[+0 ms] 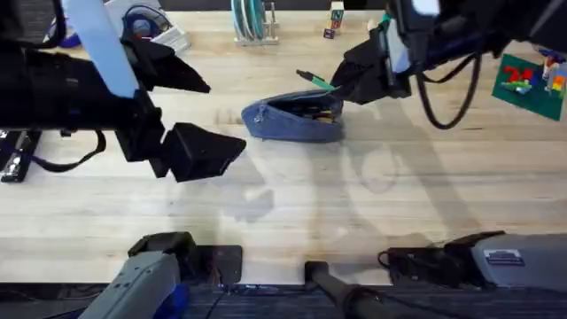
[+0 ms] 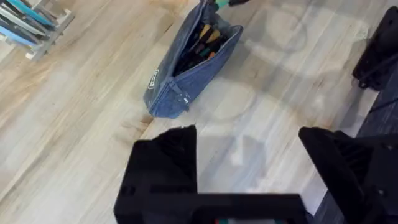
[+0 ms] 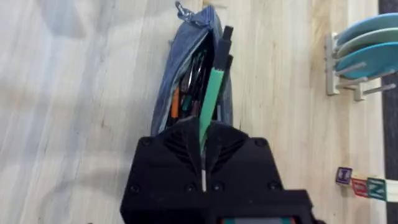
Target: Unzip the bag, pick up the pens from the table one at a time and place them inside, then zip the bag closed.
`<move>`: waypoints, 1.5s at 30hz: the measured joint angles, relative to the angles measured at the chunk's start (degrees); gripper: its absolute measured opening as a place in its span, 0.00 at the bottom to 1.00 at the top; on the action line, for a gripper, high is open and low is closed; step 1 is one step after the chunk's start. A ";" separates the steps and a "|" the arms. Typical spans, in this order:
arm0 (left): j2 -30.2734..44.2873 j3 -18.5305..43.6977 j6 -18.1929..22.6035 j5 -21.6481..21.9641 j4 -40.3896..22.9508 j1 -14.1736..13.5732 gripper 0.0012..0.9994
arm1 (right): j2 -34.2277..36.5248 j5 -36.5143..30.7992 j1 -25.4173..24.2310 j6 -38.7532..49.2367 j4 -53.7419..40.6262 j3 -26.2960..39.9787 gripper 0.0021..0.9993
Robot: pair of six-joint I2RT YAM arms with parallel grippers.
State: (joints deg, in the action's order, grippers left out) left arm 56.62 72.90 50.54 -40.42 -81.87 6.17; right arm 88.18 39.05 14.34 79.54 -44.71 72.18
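The blue-grey bag lies unzipped on the table, its mouth gaping. Several pens, dark and orange among them, show inside it. My right gripper is shut on the green pen and holds it just above the bag's right end, dark tip pointing over the opening. In the right wrist view the green pen sticks out from between the fingers over the bag. My left gripper hangs open and holds nothing, above the table to the left of the bag.
A rack of plates and small blocks stand at the table's far edge. A green baseplate with bricks lies at the far right. Clutter sits at the far left corner.
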 joint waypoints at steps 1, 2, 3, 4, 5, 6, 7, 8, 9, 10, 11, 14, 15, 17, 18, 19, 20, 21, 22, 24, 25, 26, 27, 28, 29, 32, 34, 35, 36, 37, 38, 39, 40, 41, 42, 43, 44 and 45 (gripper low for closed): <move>0.00 0.00 0.00 0.00 0.00 0.00 1.00 | 0.76 0.00 0.12 0.04 0.43 0.00 0.03; 0.00 0.00 0.00 0.00 0.00 0.00 1.00 | 1.35 0.00 0.18 0.04 0.84 0.00 0.03; 0.00 0.00 0.00 0.00 0.00 0.00 1.00 | 2.06 0.00 0.33 0.04 1.27 0.00 0.03; 0.00 0.00 0.00 0.00 0.00 0.00 1.00 | 2.64 0.00 0.40 0.06 1.53 0.00 0.03; 0.00 0.00 0.00 0.00 0.00 0.00 1.00 | 3.19 -0.02 0.51 0.06 1.79 0.00 0.03; 0.00 0.00 0.00 -0.01 0.00 0.00 1.00 | 3.60 0.00 0.61 0.06 2.03 0.00 0.03; 0.00 0.00 0.00 0.00 0.00 0.00 1.00 | 4.07 0.00 0.77 0.09 2.38 0.00 0.03; 0.00 0.00 0.00 0.00 0.00 0.00 1.00 | 4.52 0.00 0.94 0.19 2.67 0.00 0.03; 0.00 0.00 0.00 0.00 0.00 0.00 1.00 | 4.92 0.00 1.10 0.21 2.91 0.00 0.03; 0.00 0.00 0.00 0.00 0.00 0.00 1.00 | 5.40 0.00 1.28 0.22 3.13 0.00 0.03; 0.00 0.00 0.00 0.00 0.00 0.02 1.00 | 5.93 0.00 1.46 0.21 3.36 0.00 0.03; 0.00 0.00 0.00 0.00 0.00 0.00 1.00 | 7.51 0.00 1.98 0.21 4.14 0.00 0.03; 0.00 0.00 0.00 0.00 0.00 0.00 1.00 | 8.01 0.00 2.09 0.21 4.29 0.00 0.03; 0.00 0.00 0.00 0.00 0.00 0.00 1.00 | 9.12 0.04 2.28 0.21 4.53 0.00 0.03; 0.00 0.00 0.00 0.00 0.00 0.00 1.00 | 9.69 0.04 2.37 0.21 4.55 0.00 0.03; 0.00 0.00 0.00 0.00 0.00 0.00 1.00 | 10.12 0.07 2.37 0.21 4.55 0.00 0.03; 0.00 0.00 0.00 0.00 0.00 0.00 1.00 | 10.51 0.14 2.37 0.21 4.55 0.00 0.04; 0.00 0.00 0.00 0.00 0.00 0.00 1.00 | 10.71 0.24 2.37 0.21 4.53 0.00 0.04; 0.00 0.00 0.00 0.00 0.00 0.00 1.00 | 10.85 0.42 2.37 0.21 4.57 0.00 0.04; 0.00 0.00 0.00 -0.02 0.00 0.00 1.00 | 10.83 0.67 2.37 0.21 4.61 0.00 0.05; 0.00 0.00 0.00 0.00 0.00 0.00 1.00 | 10.82 0.87 2.37 0.20 4.66 0.00 0.07; 0.00 0.00 0.00 0.00 0.00 0.00 1.00 | 10.85 0.90 2.37 0.20 4.64 0.00 0.10; 0.00 0.00 0.00 0.00 0.00 0.02 1.00 | 10.84 0.94 2.37 0.19 4.64 0.00 0.13; 0.00 0.00 0.00 0.00 0.00 0.00 1.00 | 10.84 1.07 2.37 0.19 4.66 0.00 0.17; 0.00 0.00 0.00 -0.01 0.00 0.00 1.00 | 10.84 1.19 2.37 -0.01 4.64 0.00 0.25; 0.00 0.00 0.00 -0.01 0.00 0.01 1.00 | 10.84 1.29 2.37 -0.66 4.68 0.00 0.64; 0.00 0.00 0.00 0.00 0.00 0.00 1.00 | 10.84 1.31 2.37 -1.36 4.80 0.00 0.92; 0.00 0.00 0.00 0.00 0.00 0.01 1.00 | 10.83 1.33 2.37 -1.55 4.97 0.01 0.98; 0.00 0.00 0.00 0.00 0.00 0.00 1.00 | 10.84 1.33 2.37 -1.79 4.97 0.07 0.99; 0.00 0.00 0.00 0.00 0.00 0.00 1.00 | 10.82 1.33 2.37 -2.00 4.97 0.09 1.00; 0.00 0.00 0.00 0.00 0.00 0.00 1.00 | 10.82 1.33 2.37 -2.10 4.97 0.09 1.00; 0.00 0.00 0.00 0.00 0.00 0.00 1.00 | 10.83 1.33 2.37 -2.23 4.97 0.09 1.00; 0.00 0.00 0.00 0.00 0.00 0.00 1.00 | 10.82 1.33 2.37 -2.39 4.97 0.09 1.00; 0.00 0.00 0.00 0.00 0.00 0.00 1.00 | 10.83 1.32 2.37 -2.51 4.94 0.09 1.00; 0.00 0.00 0.00 0.00 0.00 0.00 1.00 | 10.83 1.33 2.37 -2.63 4.94 0.09 1.00; 0.00 0.00 0.00 0.00 0.00 0.00 1.00 | 10.82 1.31 2.37 -2.65 4.94 0.09 1.00; 0.00 0.00 0.00 0.00 0.00 0.00 1.00 | 10.85 1.31 2.37 -2.70 4.94 0.09 1.00; 0.00 0.00 0.00 -0.01 0.00 0.01 1.00 | 10.82 1.31 2.37 -2.84 4.94 0.09 1.00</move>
State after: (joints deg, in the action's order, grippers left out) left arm 56.62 72.90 50.54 -40.44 -81.87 6.19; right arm 99.00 40.36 16.71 76.70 -39.77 72.27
